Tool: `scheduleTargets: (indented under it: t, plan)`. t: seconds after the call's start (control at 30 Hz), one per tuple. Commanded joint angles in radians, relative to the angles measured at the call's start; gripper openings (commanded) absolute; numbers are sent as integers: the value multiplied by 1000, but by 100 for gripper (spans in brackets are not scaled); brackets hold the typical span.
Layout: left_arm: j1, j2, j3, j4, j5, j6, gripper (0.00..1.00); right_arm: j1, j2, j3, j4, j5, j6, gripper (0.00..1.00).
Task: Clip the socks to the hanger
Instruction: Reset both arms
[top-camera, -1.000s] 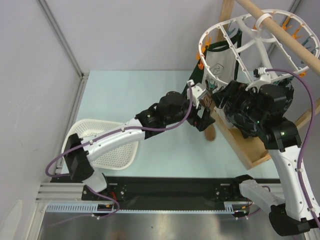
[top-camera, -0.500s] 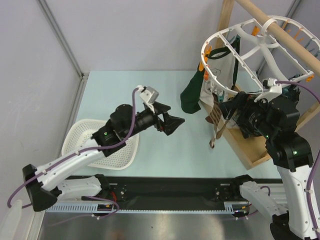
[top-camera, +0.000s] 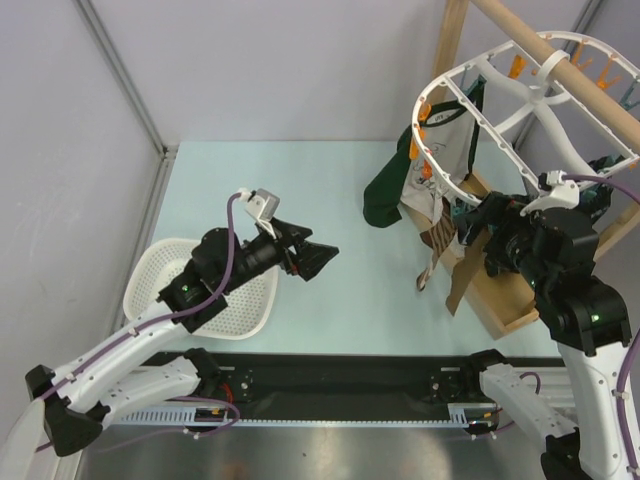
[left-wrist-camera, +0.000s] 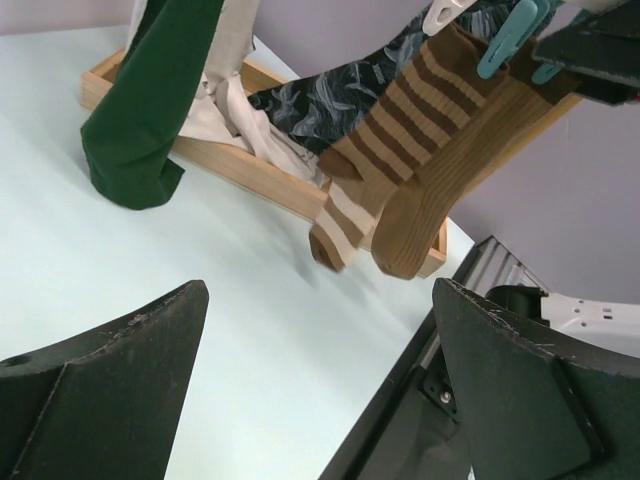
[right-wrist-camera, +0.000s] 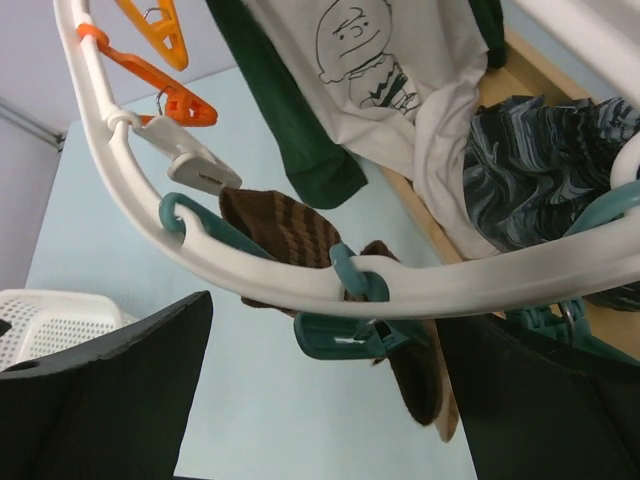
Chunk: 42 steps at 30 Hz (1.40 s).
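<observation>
Two brown socks hang from teal clips (right-wrist-camera: 360, 335) on the rim of the white hanger (top-camera: 450, 78). One is the striped sock (left-wrist-camera: 380, 165), the other the plainer brown sock (left-wrist-camera: 440, 195); from above they show as the socks (top-camera: 438, 238) under the ring's near edge. My right gripper (right-wrist-camera: 322, 325) is open just below the hanger rim (right-wrist-camera: 500, 272), holding nothing, with the clipped socks (right-wrist-camera: 295, 228) between and beyond its fingers. My left gripper (top-camera: 315, 258) is open and empty over the table, well left of the hanger; it shows again as the left gripper (left-wrist-camera: 320, 300) facing the socks.
A white perforated basket (top-camera: 215, 295) sits at the front left. The hanger hangs from a wooden rod (top-camera: 560, 62) above a wooden tray base (top-camera: 505, 300). A white cartoon shirt (right-wrist-camera: 385, 70) with dark green sleeves, a teal-patterned cloth (right-wrist-camera: 545, 165) and orange clips (right-wrist-camera: 150, 20) also hang there.
My left arm has pulled back left and toward the front, away from the hanger. My right arm has drawn back to the right. The socks now hang from the clips on their own.
</observation>
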Motion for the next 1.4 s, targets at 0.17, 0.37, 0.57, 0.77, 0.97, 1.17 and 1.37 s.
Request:
scheduleTargets:
  t: [0.17, 0.37, 0.57, 0.77, 0.97, 1.17, 1.37]
  plan:
    - [5, 5, -36, 53, 70, -51, 100, 4, 163, 177, 7, 23, -91, 100]
    - [11, -1, -60, 55, 82, -54, 100, 2, 339, 332, -122, 61, -182, 100]
    - [20, 10, -79, 64, 110, -60, 100, 2, 405, 394, -294, 46, -157, 100]
    - [28, 20, -92, 81, 141, -63, 100, 5, 344, 341, -357, 22, -151, 100]
    - [33, 14, -94, 75, 167, -67, 100, 4, 245, 277, -342, -164, -107, 100]
    - [48, -27, -111, 56, 152, -67, 100, 4, 55, 44, -151, -380, -59, 100]
    - [103, -131, -267, 192, 148, -128, 100, 5, -214, -423, 350, -453, 80, 100]
